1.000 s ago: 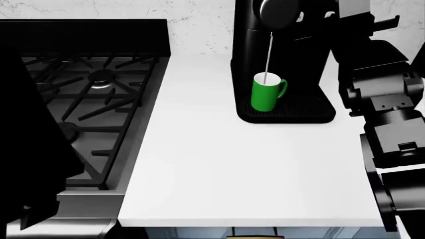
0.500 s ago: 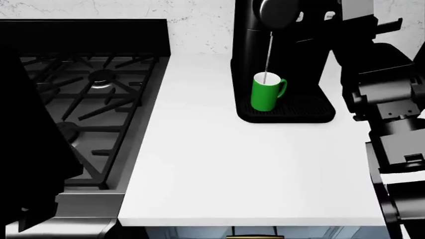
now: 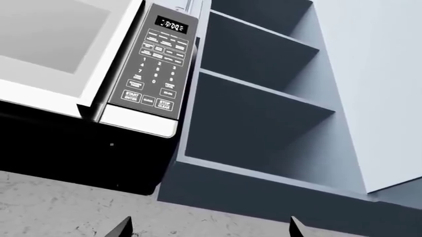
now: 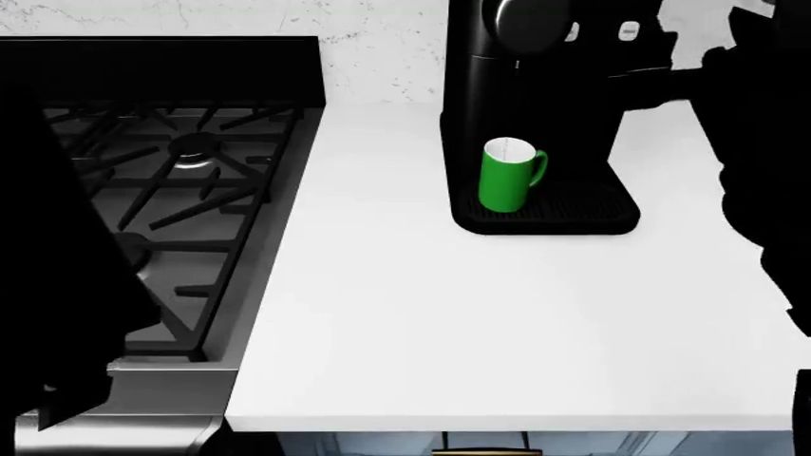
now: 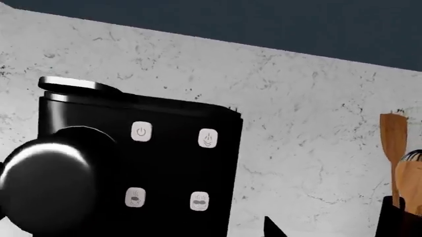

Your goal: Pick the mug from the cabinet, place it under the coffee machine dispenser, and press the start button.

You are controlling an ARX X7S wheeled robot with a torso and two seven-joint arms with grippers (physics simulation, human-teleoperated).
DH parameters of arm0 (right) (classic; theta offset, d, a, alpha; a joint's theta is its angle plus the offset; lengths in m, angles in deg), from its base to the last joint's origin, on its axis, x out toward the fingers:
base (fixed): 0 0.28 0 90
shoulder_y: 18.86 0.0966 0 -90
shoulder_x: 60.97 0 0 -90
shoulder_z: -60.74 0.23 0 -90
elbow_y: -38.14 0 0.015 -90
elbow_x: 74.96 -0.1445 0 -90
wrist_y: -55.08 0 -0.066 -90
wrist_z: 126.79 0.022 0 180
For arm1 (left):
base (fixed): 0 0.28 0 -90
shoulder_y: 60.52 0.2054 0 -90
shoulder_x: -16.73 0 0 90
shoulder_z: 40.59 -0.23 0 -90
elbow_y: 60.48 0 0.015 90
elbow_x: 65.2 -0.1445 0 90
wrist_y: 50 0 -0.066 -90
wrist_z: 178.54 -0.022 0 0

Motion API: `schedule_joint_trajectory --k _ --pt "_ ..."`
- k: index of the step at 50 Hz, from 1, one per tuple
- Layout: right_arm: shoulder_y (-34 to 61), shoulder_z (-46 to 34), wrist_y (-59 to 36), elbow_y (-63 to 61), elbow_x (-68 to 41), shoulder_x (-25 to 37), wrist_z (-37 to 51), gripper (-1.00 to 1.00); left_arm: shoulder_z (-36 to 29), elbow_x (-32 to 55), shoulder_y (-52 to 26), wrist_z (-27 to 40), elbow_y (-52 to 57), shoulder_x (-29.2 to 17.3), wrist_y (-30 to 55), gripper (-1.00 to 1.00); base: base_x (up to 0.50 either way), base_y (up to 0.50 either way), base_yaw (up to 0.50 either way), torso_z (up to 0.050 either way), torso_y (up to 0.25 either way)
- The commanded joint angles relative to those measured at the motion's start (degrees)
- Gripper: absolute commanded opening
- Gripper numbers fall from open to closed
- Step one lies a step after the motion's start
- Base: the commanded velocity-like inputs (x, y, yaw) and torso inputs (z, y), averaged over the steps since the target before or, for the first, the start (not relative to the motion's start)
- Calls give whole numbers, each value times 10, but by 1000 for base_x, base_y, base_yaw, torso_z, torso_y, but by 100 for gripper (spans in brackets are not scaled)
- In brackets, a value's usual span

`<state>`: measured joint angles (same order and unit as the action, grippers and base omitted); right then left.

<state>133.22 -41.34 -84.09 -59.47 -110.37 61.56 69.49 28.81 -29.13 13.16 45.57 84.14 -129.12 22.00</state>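
The green mug (image 4: 510, 177) stood upright on the ribbed drip tray (image 4: 595, 207), below the coffee machine dispenser (image 4: 530, 23), whose domed head was cut off at the head view's top edge. The right arm (image 4: 747, 142) was only a black silhouette, so its jaws could not be judged. In the left wrist view two fingertips (image 3: 120, 229) sat well apart, spread, before a microwave (image 3: 86, 64) and cabinet shelves (image 3: 264, 94).

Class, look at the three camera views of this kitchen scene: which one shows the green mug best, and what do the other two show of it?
The head view is best: the green mug stands upright on the coffee machine's drip tray, under the dispenser, whole and unobstructed. The wrist views show none of it: the left sees microwave and shelves, the right the machine's buttons.
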Motion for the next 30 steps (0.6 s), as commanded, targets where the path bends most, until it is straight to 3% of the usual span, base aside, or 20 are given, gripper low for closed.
schedule_joint_trajectory --k 1,6,14,19,21,25,30 --pt "-110 220 -165 -346 -223 47 133 100 21 10 4 5 -6 -18 -15 100 0 0 0 0 0" --pt "-139 332 -176 -431 -331 54 189 100 62 28 36 -16 -10 -62 -73 100 0 0 0 0 0" --pt "-221 502 -100 -523 -457 66 229 100 177 46 201 -36 9 -164 -216 100 0 0 0 0 0" --pt "-333 414 148 -524 -387 171 240 100 280 74 287 -29 6 -174 -271 100 0 0 0 0 0" --pt "-347 364 203 -524 -362 196 248 100 310 94 302 -29 7 -172 -289 100 0 0 0 0 0" --pt "-328 315 227 -520 -334 191 252 100 337 115 308 -26 6 -170 -298 100 0 0 0 0 0" --pt "-314 302 239 -517 -324 186 255 100 326 118 286 -19 1 -166 -298 100 0 0 0 0 0"
